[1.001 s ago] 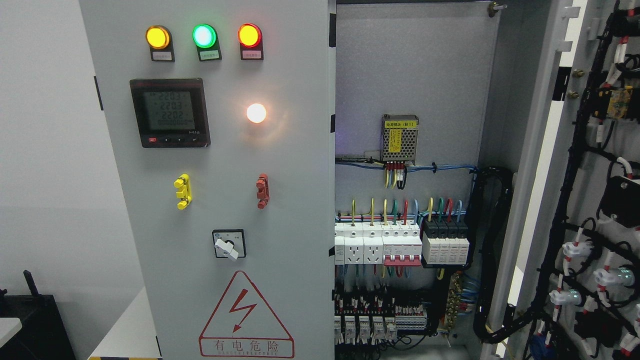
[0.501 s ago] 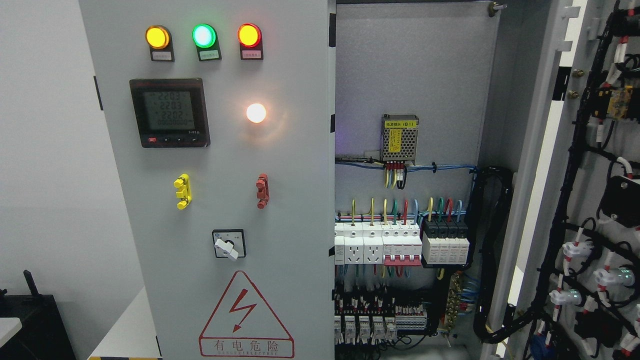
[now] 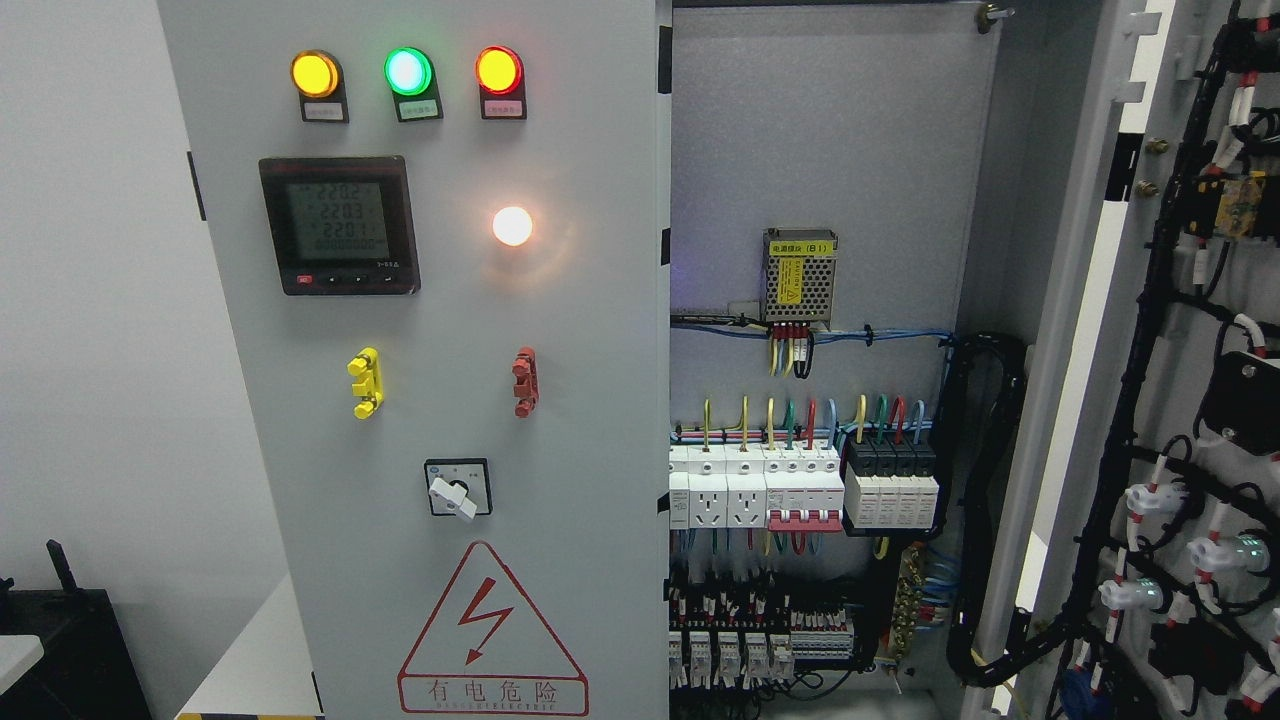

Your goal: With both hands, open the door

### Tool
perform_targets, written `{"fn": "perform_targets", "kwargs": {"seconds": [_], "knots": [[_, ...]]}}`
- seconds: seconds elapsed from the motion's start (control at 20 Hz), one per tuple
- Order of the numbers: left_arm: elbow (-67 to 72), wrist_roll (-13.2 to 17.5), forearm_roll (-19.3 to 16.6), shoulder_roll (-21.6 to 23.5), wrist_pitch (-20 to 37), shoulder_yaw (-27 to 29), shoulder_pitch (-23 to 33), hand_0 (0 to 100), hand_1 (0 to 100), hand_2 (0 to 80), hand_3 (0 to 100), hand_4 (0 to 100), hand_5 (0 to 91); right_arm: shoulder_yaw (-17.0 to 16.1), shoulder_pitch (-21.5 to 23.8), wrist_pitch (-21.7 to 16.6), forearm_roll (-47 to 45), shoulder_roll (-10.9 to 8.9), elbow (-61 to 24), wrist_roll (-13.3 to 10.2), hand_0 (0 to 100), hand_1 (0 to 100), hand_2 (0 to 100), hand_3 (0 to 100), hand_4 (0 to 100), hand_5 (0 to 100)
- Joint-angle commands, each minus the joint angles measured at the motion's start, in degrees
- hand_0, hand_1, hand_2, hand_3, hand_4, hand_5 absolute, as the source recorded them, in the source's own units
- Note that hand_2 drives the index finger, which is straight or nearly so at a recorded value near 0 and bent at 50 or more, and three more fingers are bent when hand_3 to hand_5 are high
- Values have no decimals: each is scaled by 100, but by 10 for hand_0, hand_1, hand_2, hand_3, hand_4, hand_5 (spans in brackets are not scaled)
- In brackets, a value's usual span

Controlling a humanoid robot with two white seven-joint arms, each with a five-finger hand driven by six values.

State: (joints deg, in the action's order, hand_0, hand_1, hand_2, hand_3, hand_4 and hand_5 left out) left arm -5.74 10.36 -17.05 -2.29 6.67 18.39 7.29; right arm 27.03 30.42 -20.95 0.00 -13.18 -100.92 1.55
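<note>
White wall fills the left background behind a tall grey metal electrical cabinet (image 3: 420, 400). Its right-hand grey metal door (image 3: 1190, 400) stands swung wide at the picture's right, its inner face strung with black cable looms, baring rows of white breakers (image 3: 800, 490) inside. The left panel, carrying 4 lit indicator lamps (image 3: 407, 72) and a black digital meter (image 3: 338, 224), remains shut. Neither robot hand shows, so I cannot tell their state. By my judgement the opening looks done on the right; any next move calls for bringing both hands back into view.
</note>
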Motion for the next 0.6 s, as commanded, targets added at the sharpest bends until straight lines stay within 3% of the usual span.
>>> {"fn": "perform_targets", "kwargs": {"seconds": [0.0,0.3,0.45,0.55], "knots": [[3,1,0,0,1,-2,0,0,0,0,0,32,0,84,-685,-23,-140,219,-666,30,0,0,0,0,0,0],[3,1,0,0,1,-2,0,0,0,0,0,31,0,-311,-1292,38,-149,387,-727,21,0,0,0,0,0,0],[3,1,0,0,1,-2,0,0,0,0,0,31,0,-539,-1625,56,-149,641,-718,21,0,0,0,0,0,0],[3,1,0,0,1,-2,0,0,0,0,0,31,0,-689,-1845,65,-158,703,-701,21,0,0,0,0,0,0]]}}
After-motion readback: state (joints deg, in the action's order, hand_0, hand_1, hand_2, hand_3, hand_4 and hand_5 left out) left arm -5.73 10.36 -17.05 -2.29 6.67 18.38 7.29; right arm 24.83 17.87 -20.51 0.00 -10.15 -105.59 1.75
